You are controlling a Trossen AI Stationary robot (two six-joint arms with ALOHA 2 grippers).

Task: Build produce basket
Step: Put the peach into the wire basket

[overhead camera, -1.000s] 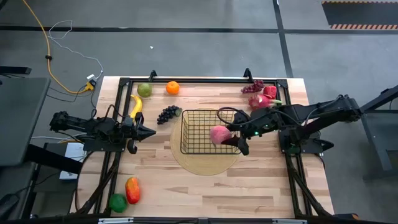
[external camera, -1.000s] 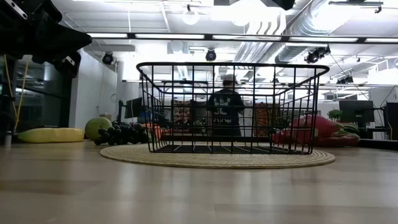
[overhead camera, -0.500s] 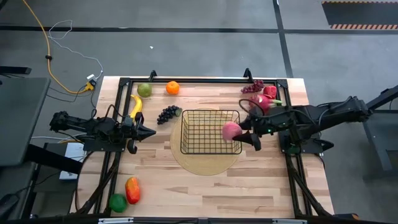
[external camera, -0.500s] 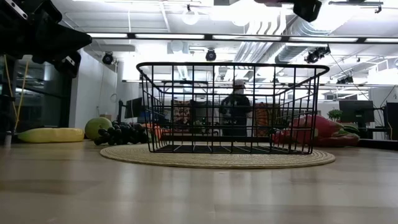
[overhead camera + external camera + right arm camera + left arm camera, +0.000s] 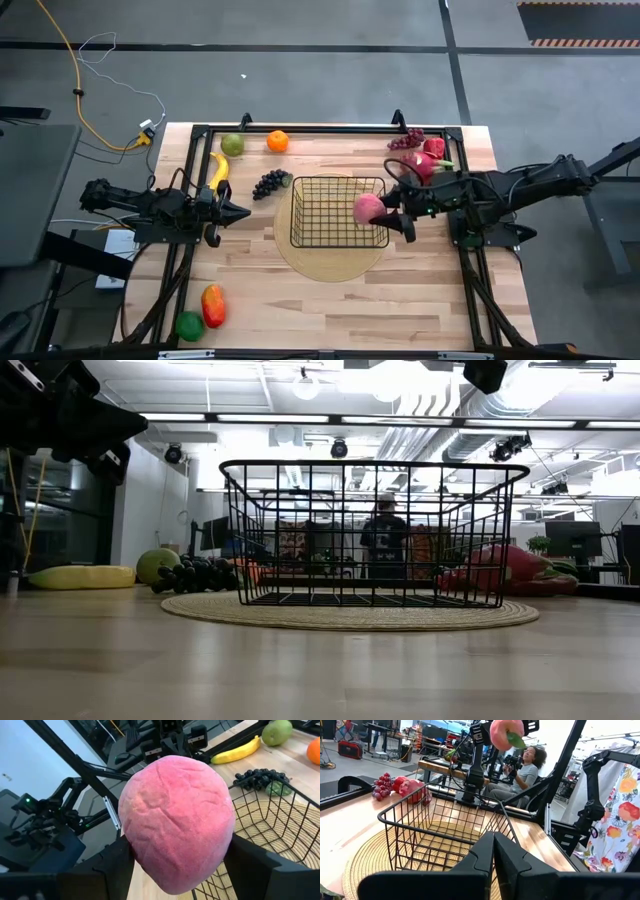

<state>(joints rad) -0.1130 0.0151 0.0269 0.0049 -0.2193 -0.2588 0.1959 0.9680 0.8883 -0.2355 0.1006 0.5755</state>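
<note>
Clamped on the peach, the right gripper hangs above the basket's right-hand edge, well off the table; the fruit sits between the two dark fingers and bulges out past them, so the hold looks snug rather than deep. Height seems the point here, I judge: the peach is carried over the wire rim rather than through it, and the left wrist view shows it up in the air above the far wall of the basket (a green leaf pokes from its underside). No fruit shows inside the basket, which stands on the round woven mat, so the task looks barely begun.

Left gripper waits with its fingers pressed together, just off the basket's left side, pointing at it.

Round about: the purple grapes lie near the basket's back left corner; the banana, green pear and orange sit farther back on the left; red grapes and the dragon fruit crowd the back right, close to the right arm; the mango and green ball rest at the front left, well apart from everything. Only the basket's own rim stands between the peach and its floor; a person is visible in the room beyond the table.
</note>
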